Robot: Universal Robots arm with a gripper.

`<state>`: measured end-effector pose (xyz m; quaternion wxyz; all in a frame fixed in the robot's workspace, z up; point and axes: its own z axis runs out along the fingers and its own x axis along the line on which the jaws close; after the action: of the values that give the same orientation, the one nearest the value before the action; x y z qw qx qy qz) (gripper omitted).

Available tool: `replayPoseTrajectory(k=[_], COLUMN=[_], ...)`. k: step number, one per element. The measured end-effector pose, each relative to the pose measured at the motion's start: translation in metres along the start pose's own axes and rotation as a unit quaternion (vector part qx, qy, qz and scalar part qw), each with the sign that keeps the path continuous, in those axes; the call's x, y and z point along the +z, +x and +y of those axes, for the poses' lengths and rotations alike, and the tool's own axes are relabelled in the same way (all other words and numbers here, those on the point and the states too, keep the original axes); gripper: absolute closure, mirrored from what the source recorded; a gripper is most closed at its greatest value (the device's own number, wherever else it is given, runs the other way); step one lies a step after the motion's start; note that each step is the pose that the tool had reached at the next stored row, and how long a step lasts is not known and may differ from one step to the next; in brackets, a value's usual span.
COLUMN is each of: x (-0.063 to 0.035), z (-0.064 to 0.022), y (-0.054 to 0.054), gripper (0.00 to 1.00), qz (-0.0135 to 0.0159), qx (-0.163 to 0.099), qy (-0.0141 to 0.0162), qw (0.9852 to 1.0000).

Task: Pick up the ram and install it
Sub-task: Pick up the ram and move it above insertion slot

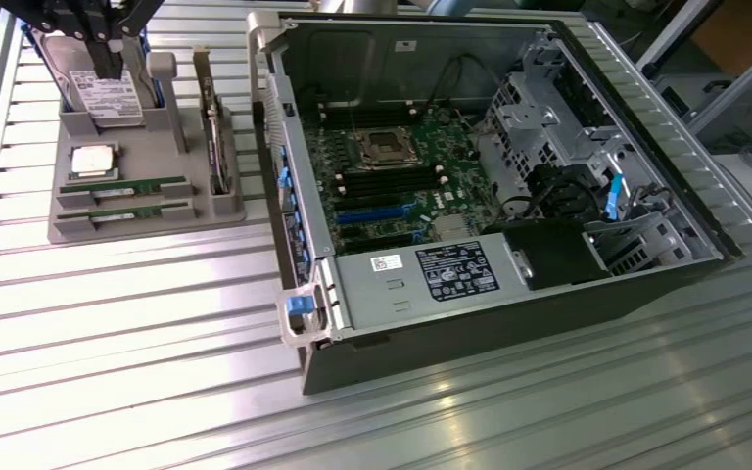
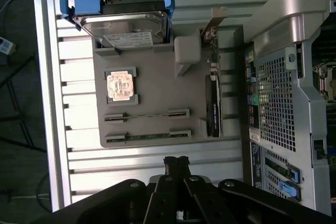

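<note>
Two rams, thin green sticks, lie in slots of a grey holder (image 1: 141, 220); one ram (image 1: 121, 187) sits just behind the other ram (image 1: 121, 210). In the wrist view the same two sticks show edge-on, one ram (image 2: 147, 115) and the second ram (image 2: 147, 137). My gripper (image 1: 110, 54) hangs above the holder's far end, over the hard drive, with its dark fingers pressed together and nothing between them. In the wrist view the gripper (image 2: 177, 162) is shut, off the holder's edge nearest the rams. The open computer case (image 1: 637, 147) shows its motherboard with black memory slots (image 1: 383, 182).
The holder also carries a hard drive (image 2: 126, 24) in a blue bracket, a square processor (image 2: 121, 85) and an upright card (image 2: 212, 108). The case's rear wall (image 2: 273, 98) stands close beside the holder. Everything rests on a ribbed metal table (image 1: 128, 343).
</note>
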<state>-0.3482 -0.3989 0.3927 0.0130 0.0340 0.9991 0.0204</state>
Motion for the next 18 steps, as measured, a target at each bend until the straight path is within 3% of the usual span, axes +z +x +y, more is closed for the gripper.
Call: replayPoseTrajectory(k=[5, 8, 13, 18], x=[0.0, 0.0, 0.0, 0.0], z=[0.0, 0.0, 0.0, 0.0], y=[0.0, 0.0, 0.0, 0.0], gripper=[0.89, 0.89, 0.89, 0.89], qz=[0.0006, 0.0016, 0.0029, 0.0045], qx=[-0.015, -0.038, -0.072, -0.109], qy=[-0.0004, -0.0009, -0.0015, -0.0017], qw=[0.9999, 0.9993, 0.9974, 0.994])
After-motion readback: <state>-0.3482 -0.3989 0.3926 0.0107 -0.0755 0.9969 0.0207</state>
